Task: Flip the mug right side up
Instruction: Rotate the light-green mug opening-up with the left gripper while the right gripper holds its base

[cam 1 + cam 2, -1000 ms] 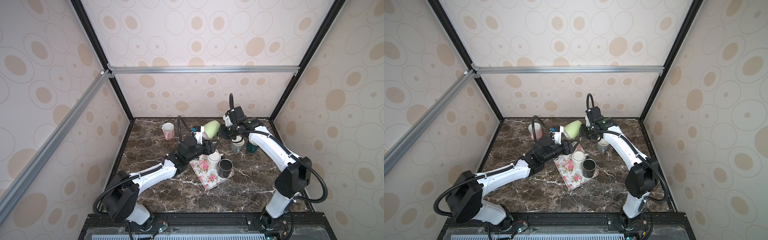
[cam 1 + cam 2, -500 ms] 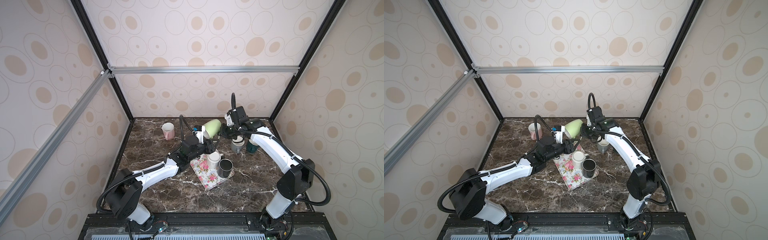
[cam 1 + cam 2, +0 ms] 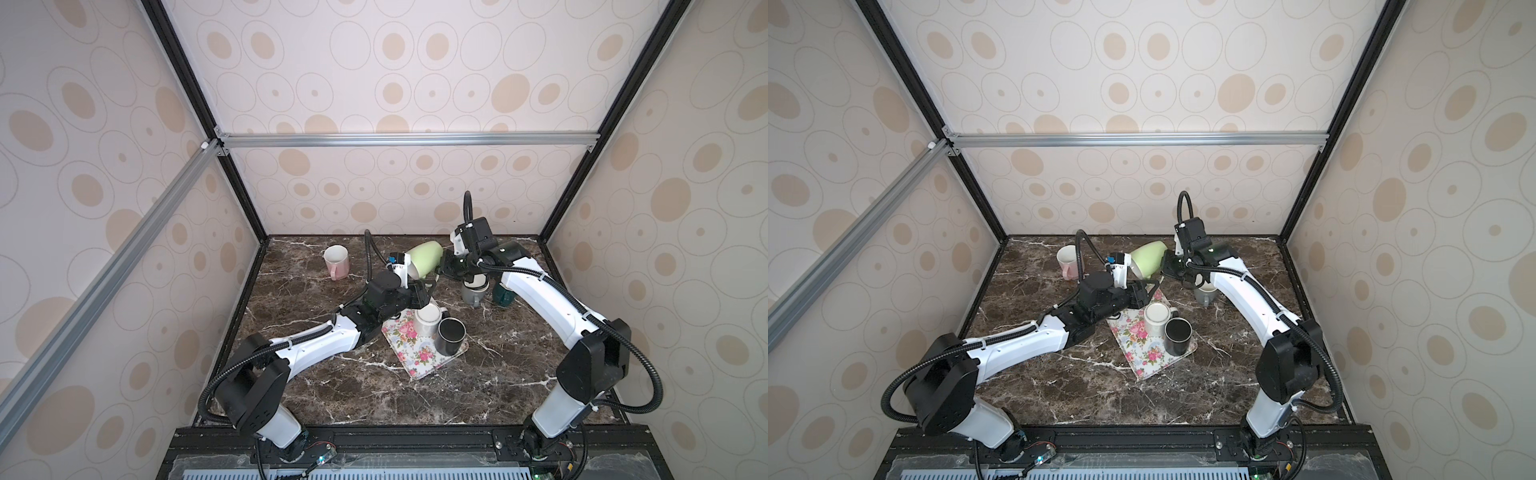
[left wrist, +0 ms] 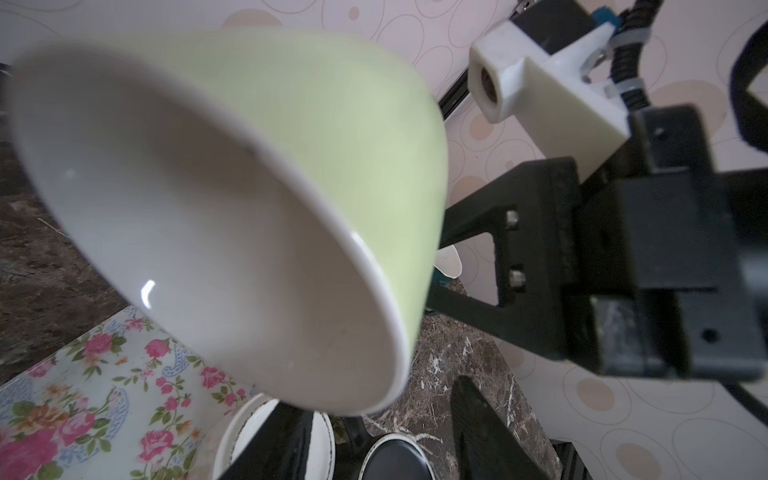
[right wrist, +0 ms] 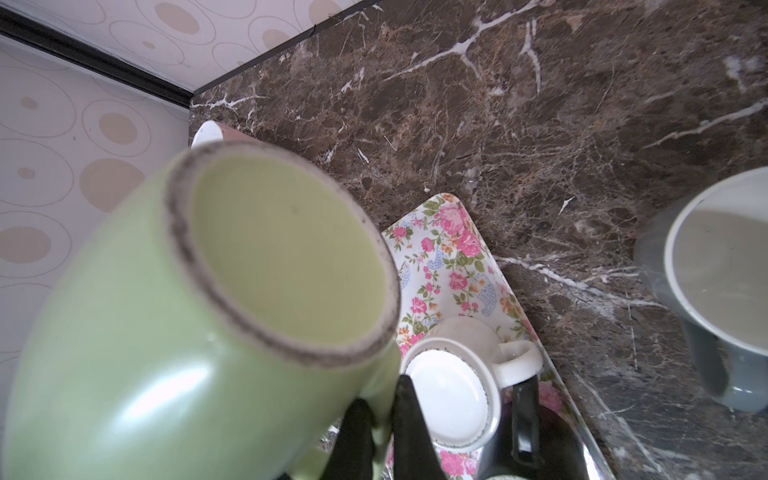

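A pale green ceramic mug point(image 3: 424, 259) hangs tilted above the dark marble worktop's point(image 3: 353, 395) far edge, handle pinched by the right jaws. The empty left jaws beneath have narrowed, still apart. Not upright yet.

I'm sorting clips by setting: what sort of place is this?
Probably a robot test booth: patterned panels on a black frame enclose a marble tabletop, with the left arm and right arm mounted at its front.

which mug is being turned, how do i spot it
Look to the back middle of the marble table. The right end effector holds a mug there by its handle, tipped sideways in the air. It alone is pale green and lifted; the rest sit on table or tray.
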`<state>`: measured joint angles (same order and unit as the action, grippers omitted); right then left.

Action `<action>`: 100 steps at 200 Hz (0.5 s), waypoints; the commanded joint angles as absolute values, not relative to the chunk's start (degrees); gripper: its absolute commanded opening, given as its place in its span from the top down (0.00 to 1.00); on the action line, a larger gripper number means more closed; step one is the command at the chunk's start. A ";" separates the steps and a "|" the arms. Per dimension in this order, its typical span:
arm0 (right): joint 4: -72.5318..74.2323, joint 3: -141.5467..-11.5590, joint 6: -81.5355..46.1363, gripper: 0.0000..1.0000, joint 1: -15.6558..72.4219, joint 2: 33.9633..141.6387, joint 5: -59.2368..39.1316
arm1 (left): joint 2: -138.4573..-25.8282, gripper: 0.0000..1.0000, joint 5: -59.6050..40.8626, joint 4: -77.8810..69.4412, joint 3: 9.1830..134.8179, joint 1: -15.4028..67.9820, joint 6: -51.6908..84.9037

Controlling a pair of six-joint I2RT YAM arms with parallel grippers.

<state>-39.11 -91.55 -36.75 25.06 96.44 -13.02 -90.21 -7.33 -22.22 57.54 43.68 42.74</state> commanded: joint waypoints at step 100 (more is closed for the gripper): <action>-35.60 -88.31 -40.03 1.00 25.30 92.27 -16.04 | -92.11 0.68 -1.70 -25.27 62.84 43.78 42.53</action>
